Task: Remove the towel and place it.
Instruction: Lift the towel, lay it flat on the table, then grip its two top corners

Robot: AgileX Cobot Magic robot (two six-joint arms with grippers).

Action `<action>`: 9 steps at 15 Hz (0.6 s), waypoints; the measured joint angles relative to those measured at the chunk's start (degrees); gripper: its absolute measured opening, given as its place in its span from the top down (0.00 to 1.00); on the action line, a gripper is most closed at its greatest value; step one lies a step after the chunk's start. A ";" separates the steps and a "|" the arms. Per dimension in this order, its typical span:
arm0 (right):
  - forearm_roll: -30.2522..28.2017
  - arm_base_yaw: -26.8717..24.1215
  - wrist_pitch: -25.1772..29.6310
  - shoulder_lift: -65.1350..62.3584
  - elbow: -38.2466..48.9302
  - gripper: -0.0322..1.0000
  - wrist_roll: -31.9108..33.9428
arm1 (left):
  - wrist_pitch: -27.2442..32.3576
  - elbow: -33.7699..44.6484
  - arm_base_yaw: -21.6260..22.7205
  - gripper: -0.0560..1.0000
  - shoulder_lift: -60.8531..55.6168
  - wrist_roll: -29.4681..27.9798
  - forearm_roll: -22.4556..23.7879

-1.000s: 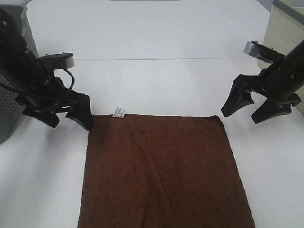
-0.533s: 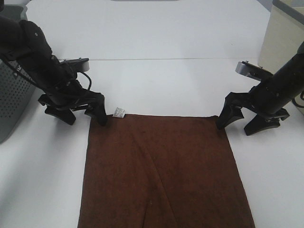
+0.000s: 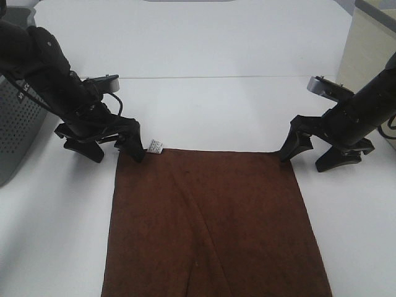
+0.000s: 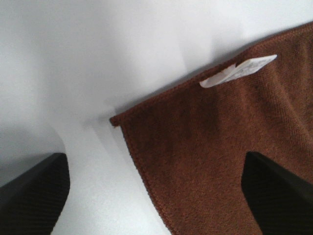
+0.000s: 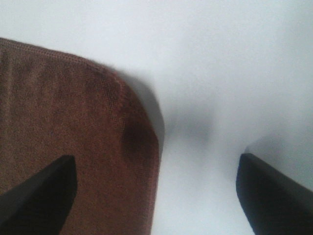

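The dark brown towel [image 3: 210, 223] lies flat on the white table [image 3: 204, 105], with its white tag [image 3: 154, 146] at the far left corner. My left gripper [image 3: 111, 148] is open and straddles that corner, one finger on the cloth and one on bare table. The left wrist view shows the corner [image 4: 195, 142] and tag [image 4: 239, 71] between the fingers. My right gripper [image 3: 312, 153] is open at the far right corner. The right wrist view shows that rounded corner [image 5: 88, 147] between the fingers.
A grey perforated basket [image 3: 18, 124] stands at the left edge behind the left arm. A beige box [image 3: 365, 49] stands at the far right. A seam line [image 3: 204, 77] runs across the table behind both grippers.
Both grippers have come down and inward to the towel's far corners. The towel has not moved.
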 joint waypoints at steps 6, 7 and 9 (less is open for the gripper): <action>1.20 5.79 -5.50 0.57 -0.06 0.14 0.06 | 0.69 -0.46 -3.38 0.17 1.15 -0.74 -3.72; 1.32 7.10 -6.19 0.92 -0.29 0.15 0.06 | 0.63 -0.46 -3.78 0.18 1.26 -1.20 -4.35; 1.72 8.25 -6.47 1.83 -0.74 0.16 1.09 | 0.52 -0.46 -3.78 0.22 1.32 -2.35 -4.35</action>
